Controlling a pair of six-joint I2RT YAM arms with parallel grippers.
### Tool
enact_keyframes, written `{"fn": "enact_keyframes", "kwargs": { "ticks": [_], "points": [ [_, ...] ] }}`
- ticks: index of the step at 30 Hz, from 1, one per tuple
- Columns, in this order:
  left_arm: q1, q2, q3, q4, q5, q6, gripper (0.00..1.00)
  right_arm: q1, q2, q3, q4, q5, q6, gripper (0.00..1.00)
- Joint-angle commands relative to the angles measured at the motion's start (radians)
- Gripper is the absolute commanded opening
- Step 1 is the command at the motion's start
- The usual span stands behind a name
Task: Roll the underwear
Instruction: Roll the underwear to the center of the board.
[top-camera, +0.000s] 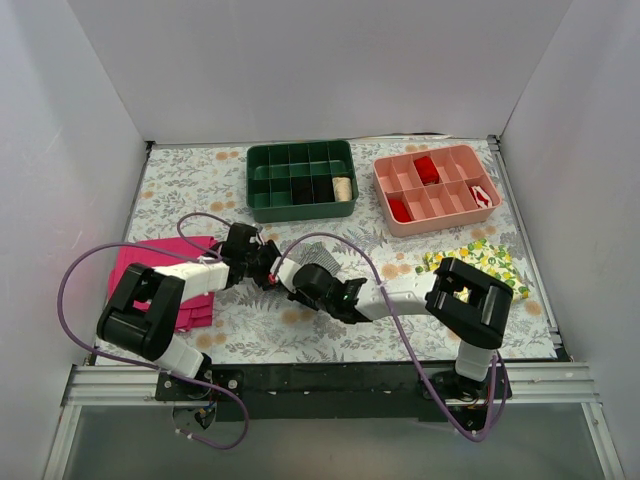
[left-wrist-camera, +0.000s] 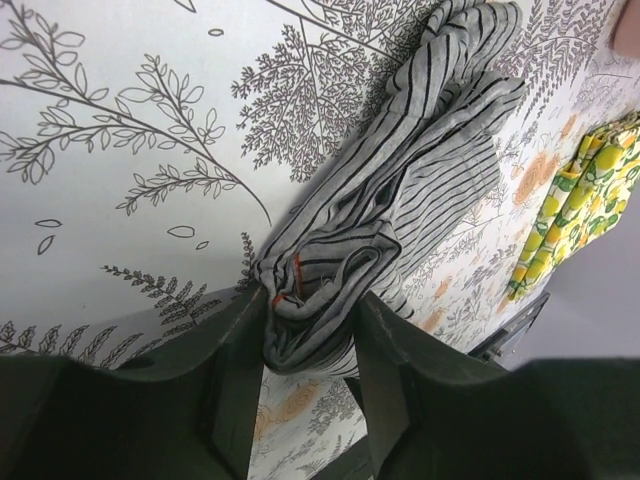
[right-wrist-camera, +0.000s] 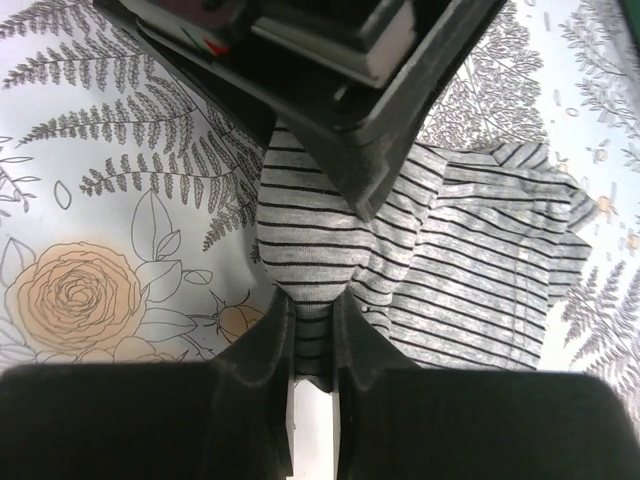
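- I see the underwear (top-camera: 320, 262) on the floral table cover (top-camera: 300, 335), about mid-table, nearer than the two trays and between the two cloths.
- It's grey with fine dark stripes; the left wrist view shows a bit of orange trim at the bunched end (left-wrist-camera: 440, 170).
- The left gripper (top-camera: 268, 268) reaches in from the left. In its wrist view (left-wrist-camera: 310, 315) the jaws are partly closed, squeezing the rolled-up, wadded end of the fabric, which fills the gap between the fingers (left-wrist-camera: 240, 350).
- The right gripper (top-camera: 296, 282) comes in from the right, tip right next to the left one. In its wrist view (right-wrist-camera: 310, 330) the jaws are nearly together, pinching a narrow fold of the striped fabric (right-wrist-camera: 470, 260).
- The rest of the garment lies loose and wrinkled flat on the cover, to the right of the pinch in the right wrist view.
- Magenta cloth (top-camera: 165, 275) is at near left, partly under the left arm.
- Lemon-print cloth (top-camera: 492, 262) is at right, well apart from the underwear; its edge also shows in the left wrist view (left-wrist-camera: 580, 190).
- Green divided tray (top-camera: 252, 182) sits far centre, pink divided tray (top-camera: 445, 226) far right.
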Motion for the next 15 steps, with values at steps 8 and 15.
{"fn": "enact_keyframes", "kwargs": {
  "ticks": [8, 15],
  "points": [
    [0.048, -0.076, 0.066, -0.299, -0.160, 0.092, 0.64, -0.155, -0.034, -0.022, -0.183, -0.570, 0.155, 0.05],
    [0.072, -0.173, 0.103, -0.352, -0.203, 0.089, 0.72, -0.232, -0.059, -0.043, -0.115, -0.810, 0.258, 0.05]
  ]
}}
